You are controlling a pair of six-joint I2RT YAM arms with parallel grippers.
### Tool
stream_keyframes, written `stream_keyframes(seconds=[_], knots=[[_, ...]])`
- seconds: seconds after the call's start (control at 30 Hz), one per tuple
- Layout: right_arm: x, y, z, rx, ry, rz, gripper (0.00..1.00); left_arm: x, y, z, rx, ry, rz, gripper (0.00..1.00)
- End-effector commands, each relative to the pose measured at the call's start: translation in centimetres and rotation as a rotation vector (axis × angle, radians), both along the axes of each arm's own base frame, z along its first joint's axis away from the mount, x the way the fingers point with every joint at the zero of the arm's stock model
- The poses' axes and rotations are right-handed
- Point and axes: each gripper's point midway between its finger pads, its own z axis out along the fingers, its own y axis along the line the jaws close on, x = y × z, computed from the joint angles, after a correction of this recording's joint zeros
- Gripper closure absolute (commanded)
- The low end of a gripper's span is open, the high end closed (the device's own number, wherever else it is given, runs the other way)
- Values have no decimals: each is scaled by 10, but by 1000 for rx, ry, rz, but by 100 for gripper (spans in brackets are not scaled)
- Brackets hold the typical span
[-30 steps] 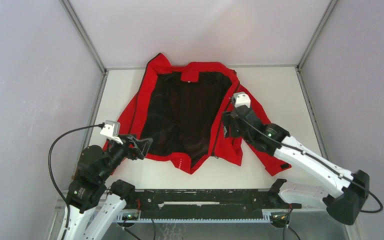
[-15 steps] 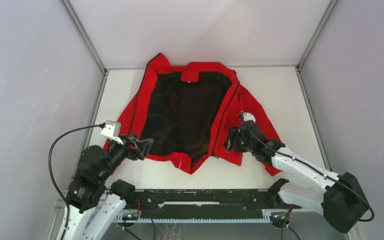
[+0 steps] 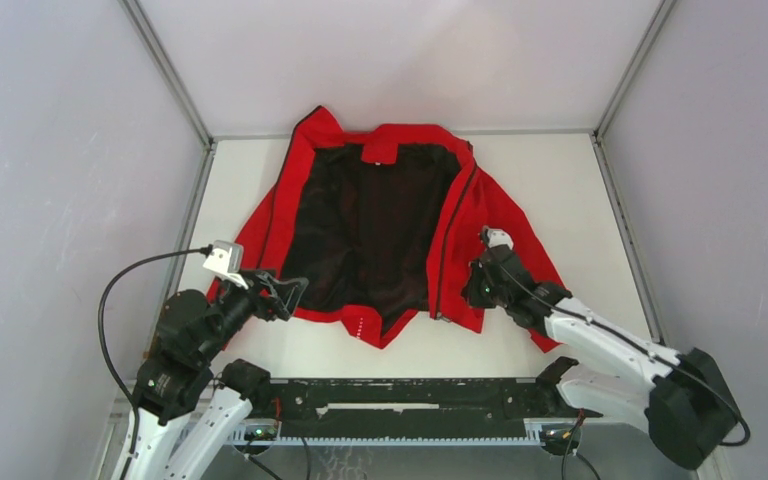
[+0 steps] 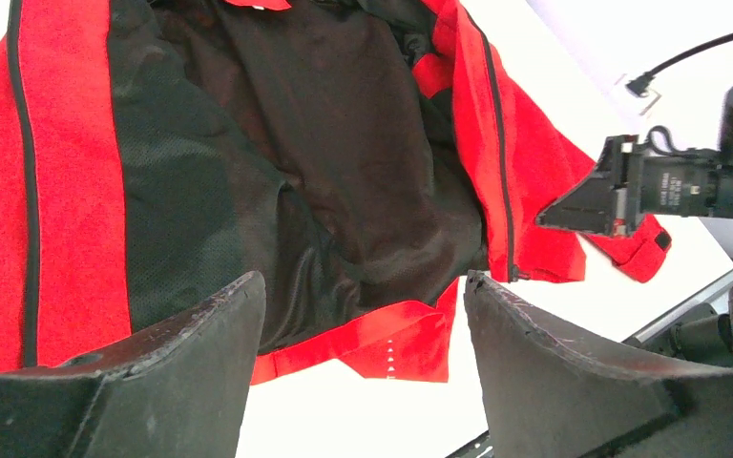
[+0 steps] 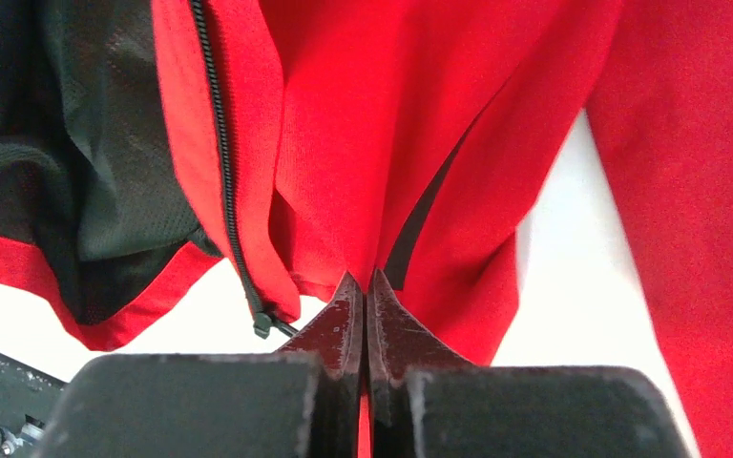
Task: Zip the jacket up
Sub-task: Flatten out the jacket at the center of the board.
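As the overhead camera looks down, the red jacket [image 3: 480,215] lies open on the white bench [image 3: 560,170], collar toward the far wall, its black lining [image 3: 370,230] showing between the two front panels. My left pincer [image 3: 286,293] hangs by the near hem on my left, jaws spread and empty; whether it touches the cloth I cannot tell. My right pincer [image 3: 473,290] sits low on the front panel on my right, close to the near hem and just beside the dark zipper [image 3: 447,255] that runs down that panel's edge. From the left wrist, my fingers [image 4: 162,363] stand wide apart with nothing between them, framing the lining [image 4: 324,143] and the red hem [image 4: 391,348]; across the jacket, the right pincer [image 4: 558,215] meets the red panel beside the zipper [image 4: 499,143]. From the right wrist, my fingertips [image 5: 344,315] are pressed together, clenched on a pinched ridge of the jacket's red fabric near the hem. The zipper [image 5: 221,162] runs down the panel edge left of the pinch. A dark pocket slit [image 5: 420,224] lies just right of the fold, and bare bench [image 5: 554,286] shows between the panel and the sleeve [image 5: 697,191].
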Motion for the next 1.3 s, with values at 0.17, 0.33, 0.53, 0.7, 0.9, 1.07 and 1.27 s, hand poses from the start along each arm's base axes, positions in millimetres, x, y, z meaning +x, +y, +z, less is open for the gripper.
stream_keyframes(seconds=[0.17,0.33,0.53,0.7,0.9,1.07,1.27], knots=[[-30,-18,50,-20,-82,10,100,3,-7,2,-18,-7,-26,20],[-34,-21,82,-23,-131,-31,100,2,-7,2,-19,-10,-26,19],[-31,-38,169,36,-271,-76,100,0,-7,3,-22,-15,-30,19],[-34,-35,180,55,-250,-49,100,-1,-7,4,-24,-20,-33,19],[-47,-34,124,11,-108,-21,100,-3,-7,6,-28,-31,-37,19],[-62,-19,80,16,-1,36,95,-2,-9,5,-27,-25,-46,19],[-54,-7,69,-38,7,40,53,-2,-9,5,-27,-27,-46,19]])
